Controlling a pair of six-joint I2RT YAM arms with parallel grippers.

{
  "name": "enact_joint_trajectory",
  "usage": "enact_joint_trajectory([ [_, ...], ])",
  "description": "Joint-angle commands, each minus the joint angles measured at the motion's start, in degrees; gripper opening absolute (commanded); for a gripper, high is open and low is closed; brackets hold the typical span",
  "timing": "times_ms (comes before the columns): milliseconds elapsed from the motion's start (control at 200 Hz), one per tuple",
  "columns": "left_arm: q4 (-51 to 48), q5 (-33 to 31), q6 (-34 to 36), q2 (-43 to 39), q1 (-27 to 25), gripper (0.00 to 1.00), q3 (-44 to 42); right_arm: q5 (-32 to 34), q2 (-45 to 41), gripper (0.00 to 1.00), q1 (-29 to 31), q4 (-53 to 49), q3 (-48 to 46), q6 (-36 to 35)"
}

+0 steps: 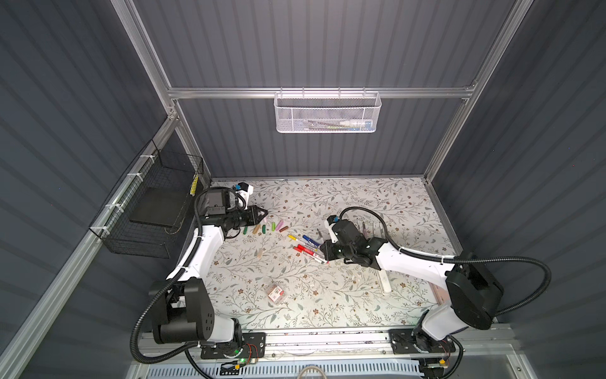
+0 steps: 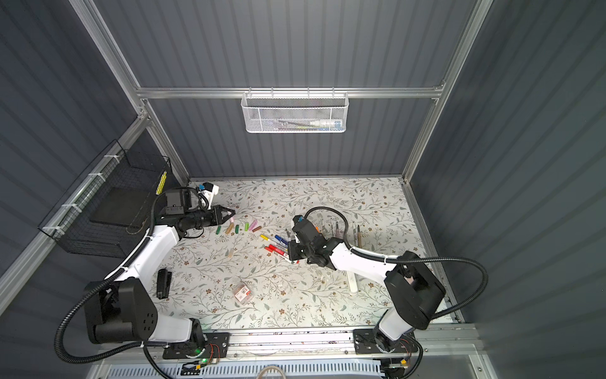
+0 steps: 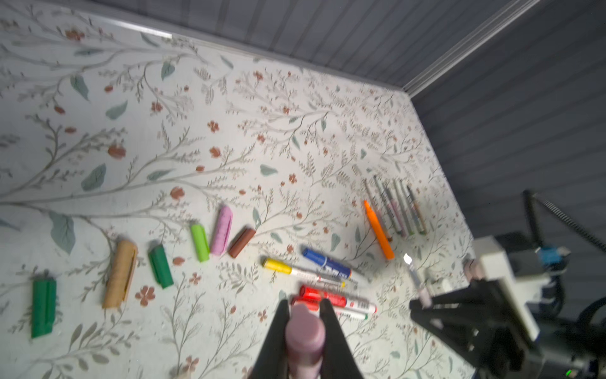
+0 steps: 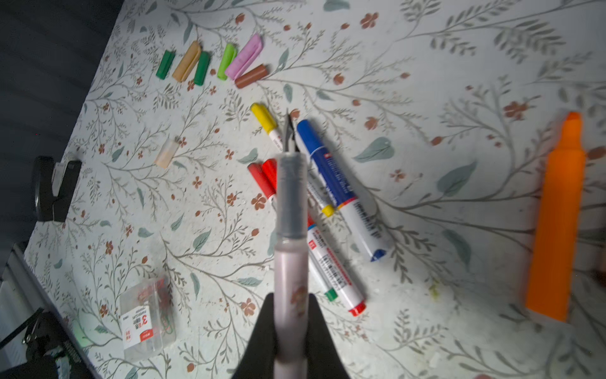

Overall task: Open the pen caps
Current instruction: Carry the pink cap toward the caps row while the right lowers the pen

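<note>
Your left tool [image 3: 305, 306] is clenched on a pink cap [image 3: 305, 331] over the left-back part of the table. Your right tool [image 4: 291, 298] grips a pale pink pen body [image 4: 291, 262] with its dark nib bare, over the markers near the middle.

Dark grey ribbed walls [image 1: 328, 42] close you in on three sides, braced by an aluminium frame [image 1: 321, 93]. The table [image 1: 360, 197] carries a pale cover printed with leafy branches and small rust flowers. A black wire basket [image 1: 131, 242] hangs on the left wall with a dark flat slab inside. A white mesh basket [image 1: 328, 113] hangs from the back rail; its contents are too small to name.

On the cover, a white oblong case [image 1: 385, 282] lies partly under the right arm. A clear plastic box [image 1: 275, 292] with a red-and-white label sits toward the front centre. Several slim pens [image 3: 400, 210] lie side by side at the right-back, with an orange marker [image 3: 378, 229] just beside them. Four capped markers [image 1: 305, 244], yellow, blue and two red, lie together by the right tool.

You will find the loose pen caps [image 1: 264, 228] in a row just beside the left tool: two dark green, tan, light green, pink and brown. One pale translucent cap [image 4: 167, 152] lies alone between that row and the box.
</note>
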Motion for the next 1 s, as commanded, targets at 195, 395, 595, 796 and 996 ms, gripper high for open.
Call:
enact_joint_trajectory([
  [195, -0.2, -13.1, 8.1, 0.4, -2.9, 0.0, -11.6, 1.9, 2.8, 0.0, -6.6, -5.7, 4.1, -1.0],
  [395, 0.4, -13.7, 8.9, 4.7, -6.8, 0.0, -10.3, 1.6, 6.4, 0.0, -8.4, -5.7, 6.2, -1.6],
  [595, -1.0, -18.9, 7.9, 10.3, -7.1, 0.03, -8.4, 2.2, 11.1, 0.0, -9.0, -7.5, 10.0, -2.4],
  [796, -1.7, -21.0, 7.9, 13.1, -7.4, 0.04, -7.4, 1.9, 15.3, 0.0, -10.0, -8.6, 12.4, -2.8],
  [996, -1.5, -22.4, 7.7, 15.1, -7.4, 0.12, -7.0, 3.1, 18.7, 0.02, -10.2, -10.3, 14.1, -3.8],
])
